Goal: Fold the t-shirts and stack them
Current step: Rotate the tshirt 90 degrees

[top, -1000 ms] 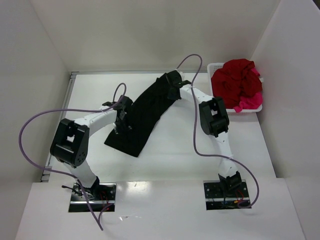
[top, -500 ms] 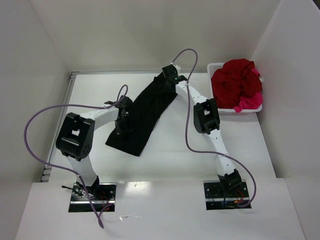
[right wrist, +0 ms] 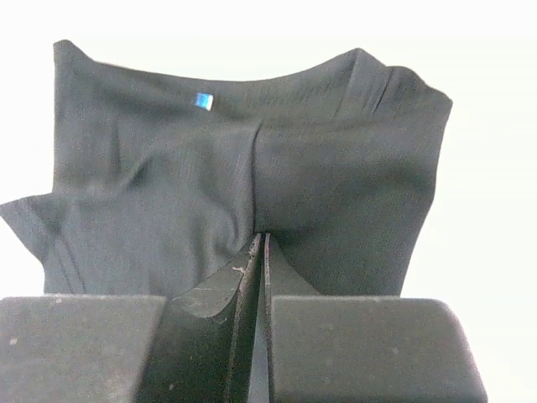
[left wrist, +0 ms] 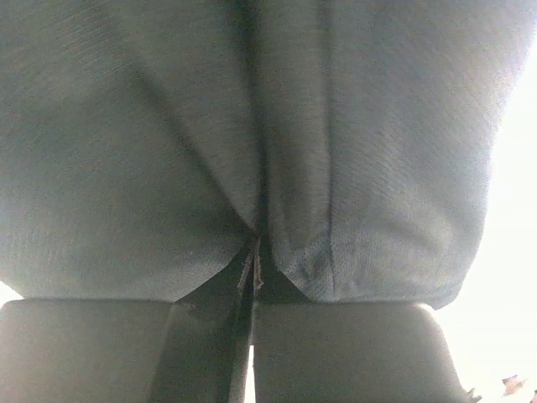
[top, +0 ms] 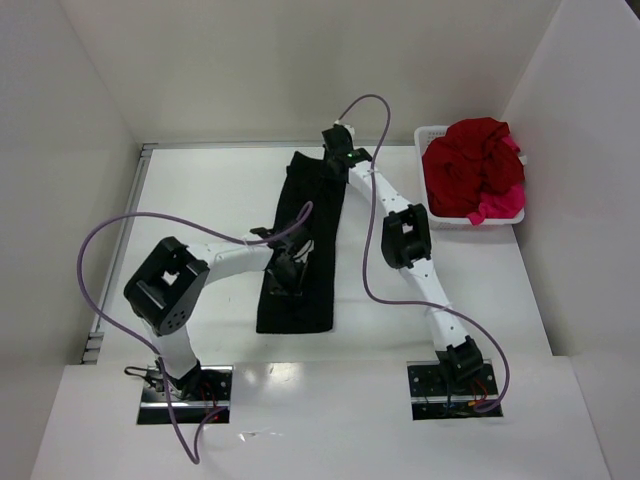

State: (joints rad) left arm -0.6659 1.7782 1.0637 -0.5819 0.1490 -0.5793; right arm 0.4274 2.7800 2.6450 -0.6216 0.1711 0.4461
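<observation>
Pinching the black t-shirt [top: 308, 305] at two places, both tools held the garment where it lay as a long, narrow strip on the white tabletop [top: 200, 200], running from the far edge toward the arms' bases. The left tool [top: 288, 272] was clamped tight on a pucker of cloth toward the strip's left side, close to its near end. Its wrist camera showed the two dark fingers [left wrist: 352, 353] pressed together, fabric drawn into the seam between them and grey-black weave filling almost the whole view. The right tool [top: 337, 160] gripped the far end of the same shirt, close to the back of the tabletop, its jaws nearly touching with a fold of cloth caught between them. From that wrist the neckline curved across the top of the view, and a small blue tag [right wrist: 202, 101] sat just below it. Off to the right, against the side wall, a white basket [top: 432, 131] held a heap of other shirts: a dark red t-shirt [top: 468, 160] piled on top and a bright pink t-shirt [top: 502, 207] spilling over the near rim. The basket stood well apart from the black t-shirt.
</observation>
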